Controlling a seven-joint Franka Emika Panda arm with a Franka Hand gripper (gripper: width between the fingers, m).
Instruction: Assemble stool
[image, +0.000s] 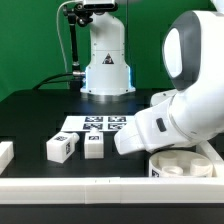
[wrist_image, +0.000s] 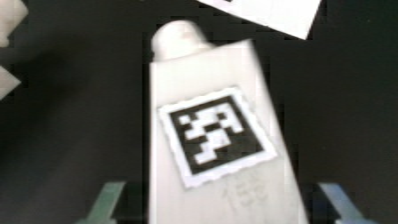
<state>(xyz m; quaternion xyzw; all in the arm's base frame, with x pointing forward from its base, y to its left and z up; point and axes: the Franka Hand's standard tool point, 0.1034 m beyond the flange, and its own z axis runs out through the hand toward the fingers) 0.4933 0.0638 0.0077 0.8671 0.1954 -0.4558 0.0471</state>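
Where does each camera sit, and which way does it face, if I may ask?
Exterior view: off the arm, beyond the front rail, facing the arm's base over the marker board, legs and seat; the arm's white links fill the exterior view's right.
Wrist view: on the wrist, looking down at a leg between the gripper's fingertips.
Shared: probably the marker board.

The glossy white robot arm (image: 192, 112) has big rounded shells and a grey round cap (image: 174, 55) on one joint. Its white base (image: 106, 55) carries a small dark triangular mark (image: 110, 69). Its two fingers (wrist_image: 111, 203) are grey-green.
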